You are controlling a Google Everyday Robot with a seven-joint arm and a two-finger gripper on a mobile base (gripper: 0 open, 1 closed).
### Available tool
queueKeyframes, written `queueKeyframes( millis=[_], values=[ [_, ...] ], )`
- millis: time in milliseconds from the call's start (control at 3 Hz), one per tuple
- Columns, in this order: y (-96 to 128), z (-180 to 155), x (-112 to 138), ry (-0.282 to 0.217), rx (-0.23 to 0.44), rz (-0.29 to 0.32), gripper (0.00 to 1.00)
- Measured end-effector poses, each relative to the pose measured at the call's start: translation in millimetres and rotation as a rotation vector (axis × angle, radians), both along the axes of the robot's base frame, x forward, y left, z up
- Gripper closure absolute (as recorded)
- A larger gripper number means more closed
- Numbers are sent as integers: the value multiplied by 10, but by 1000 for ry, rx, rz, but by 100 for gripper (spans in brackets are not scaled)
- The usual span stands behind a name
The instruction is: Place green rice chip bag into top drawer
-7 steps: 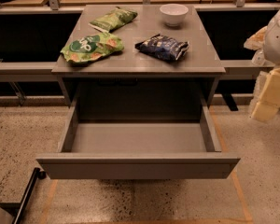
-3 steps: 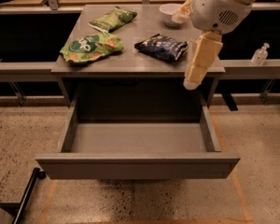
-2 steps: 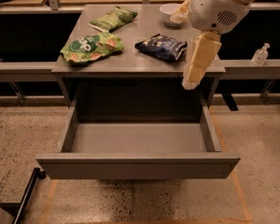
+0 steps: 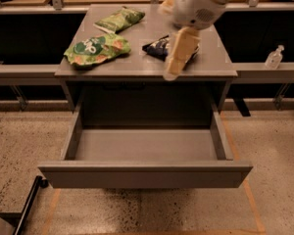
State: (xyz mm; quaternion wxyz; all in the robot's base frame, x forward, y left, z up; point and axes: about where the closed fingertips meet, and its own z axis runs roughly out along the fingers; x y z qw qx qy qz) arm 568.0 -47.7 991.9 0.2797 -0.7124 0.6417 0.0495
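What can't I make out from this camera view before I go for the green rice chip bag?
Camera view:
1. The dark blue bag: right part covered by the gripper, which hangs over the table at its front right.
2. The table's back right corner: hidden by the arm.
3. The green rice chip bag: lettering too small to read.
4. The top drawer: floor strip nearest its front panel hidden by that panel.

We see a speckled terrazzo floor (image 4: pixel 269 146) marked with orange-tan tape lines (image 4: pixel 246 192). A grey table (image 4: pixel 220 58) stands in the middle, and long grey ledges (image 4: pixel 19 71) run off to either side in front of dark recesses. A small clear bottle (image 4: pixel 274 58) stands on the right ledge. A black bar (image 4: pixel 27 204) slants across the lower left. The gripper (image 4: pixel 174 67) hangs over the table's front edge, right of centre. The light is warm and dim.
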Motion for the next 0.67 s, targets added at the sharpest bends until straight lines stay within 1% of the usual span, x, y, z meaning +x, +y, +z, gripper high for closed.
queueKeyframes(
  millis=[333,667],
  values=[
    [407,-50,515,-25,46,44,0],
    [868,-149,1090,-31,113,84,0]
  ],
)
